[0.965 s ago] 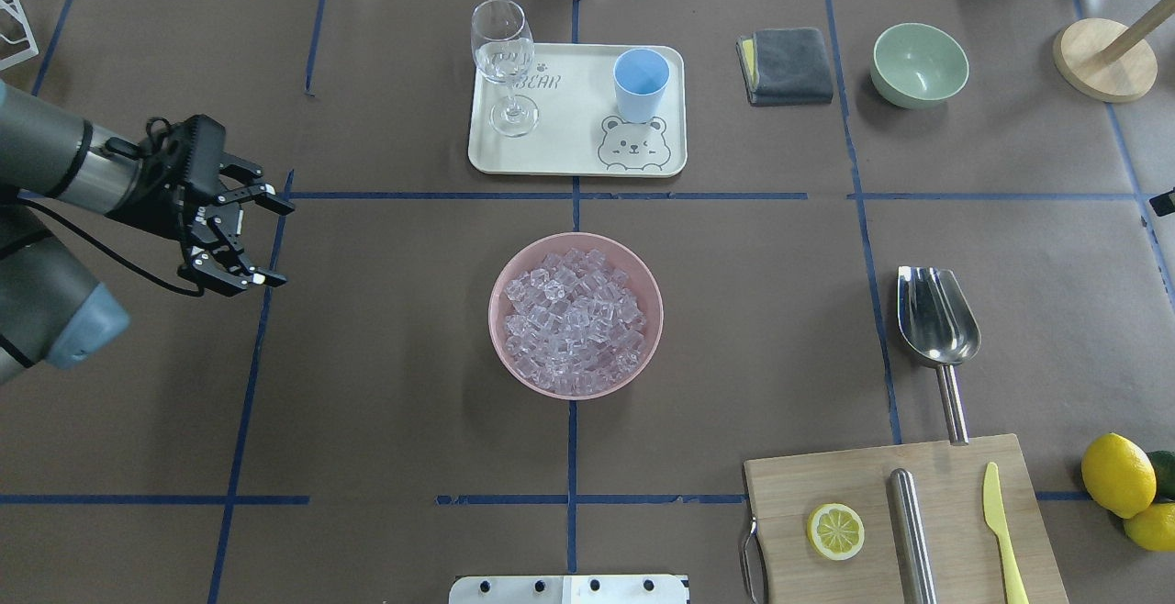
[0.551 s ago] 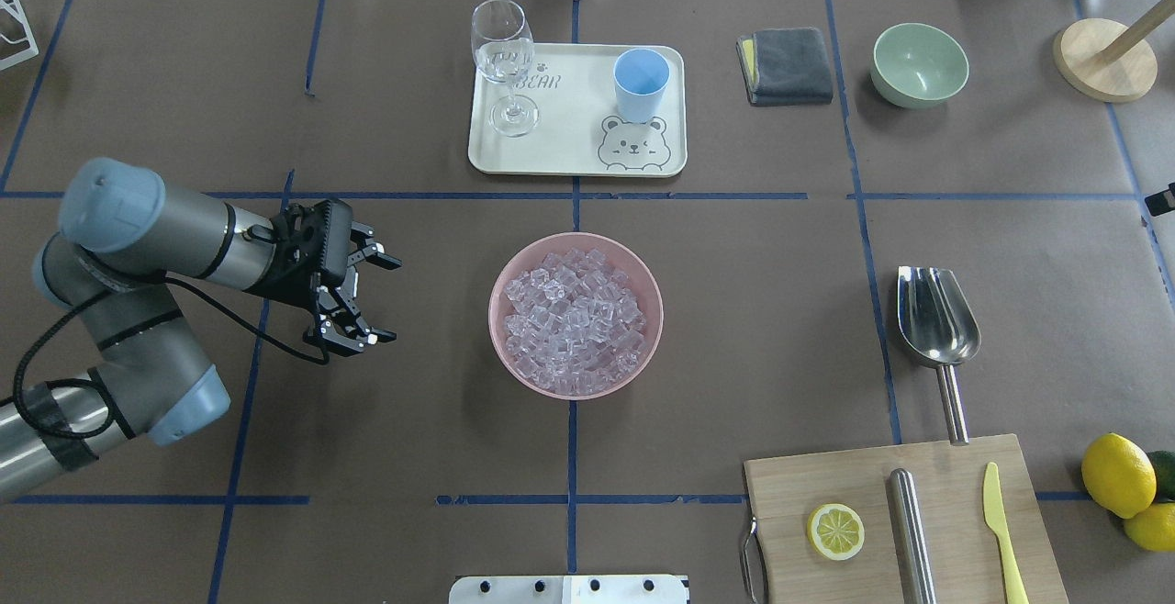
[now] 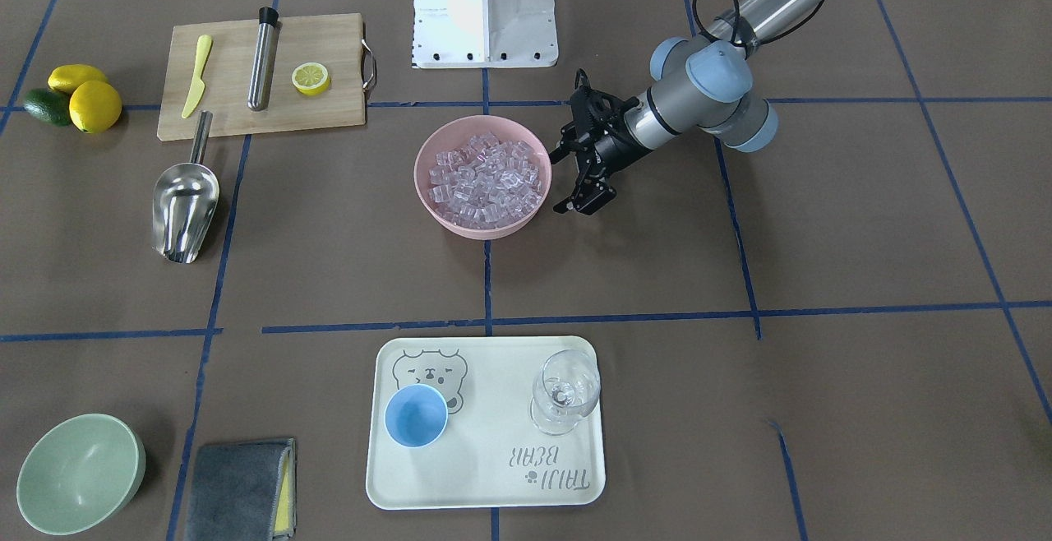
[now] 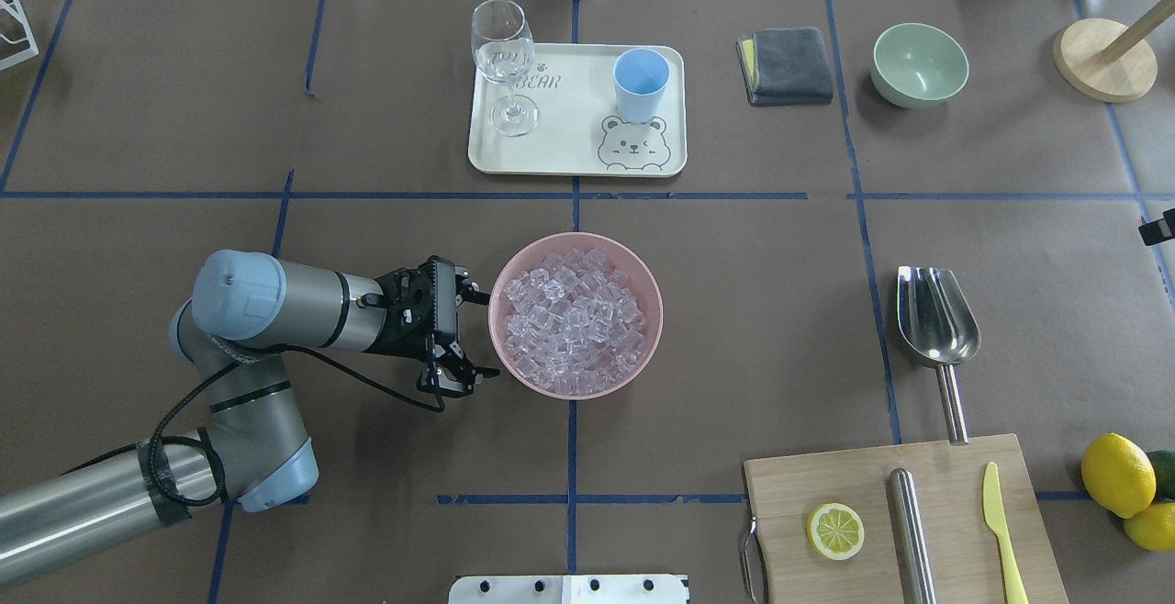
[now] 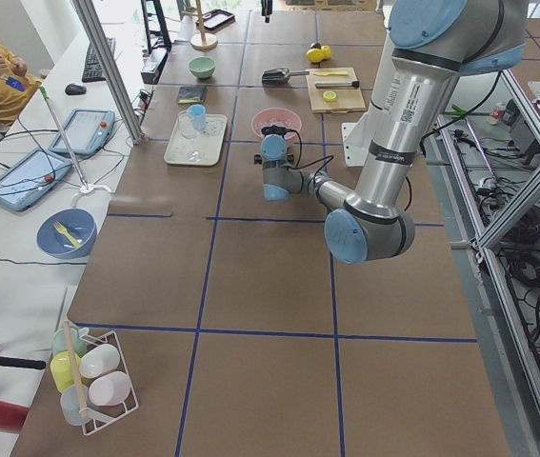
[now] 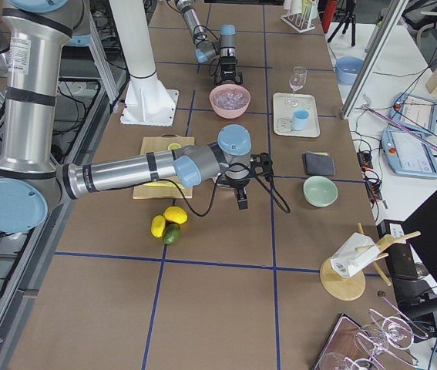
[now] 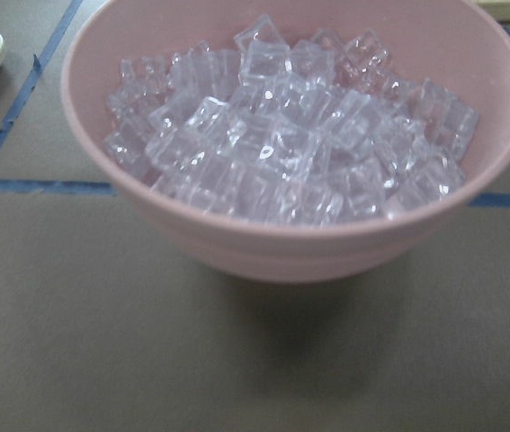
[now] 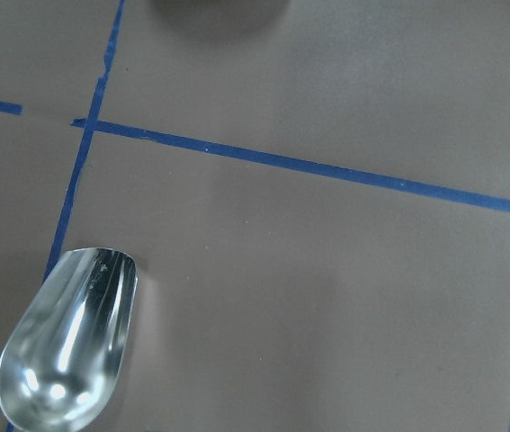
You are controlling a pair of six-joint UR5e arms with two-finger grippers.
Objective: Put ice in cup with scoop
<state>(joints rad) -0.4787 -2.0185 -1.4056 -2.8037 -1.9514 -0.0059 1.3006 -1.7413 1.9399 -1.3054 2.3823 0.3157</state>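
Note:
The ice [image 4: 574, 319] fills a pink bowl [image 4: 638, 363] at mid-table and shows in the upper half of the left wrist view, ice [image 7: 299, 135]. My left gripper [image 4: 490, 334] is open, level with the bowl's left side, both fingers just outside its wall and not touching it; it shows too in the front view, left gripper [image 3: 556, 186]. The light-blue cup [image 4: 641, 81] stands upright on a cream tray [image 4: 569, 150]. The steel scoop [image 4: 936, 319] lies flat at the right, handle toward the cutting board. My right gripper [image 6: 242, 197] hovers near the scoop [image 8: 66, 351]; it is open.
A wine glass [image 4: 503, 53] shares the tray. A grey cloth [image 4: 788, 64] and green bowl [image 4: 919, 62] sit at the far right. The cutting board [image 4: 955, 494] carries a lemon slice, a steel cylinder and a yellow knife; lemons [image 4: 1115, 474] lie beside it.
My left arm has swept from the table's left edge in to the pink bowl's left side, with its gripper open throughout. My right arm has moved slightly; nothing else has moved.

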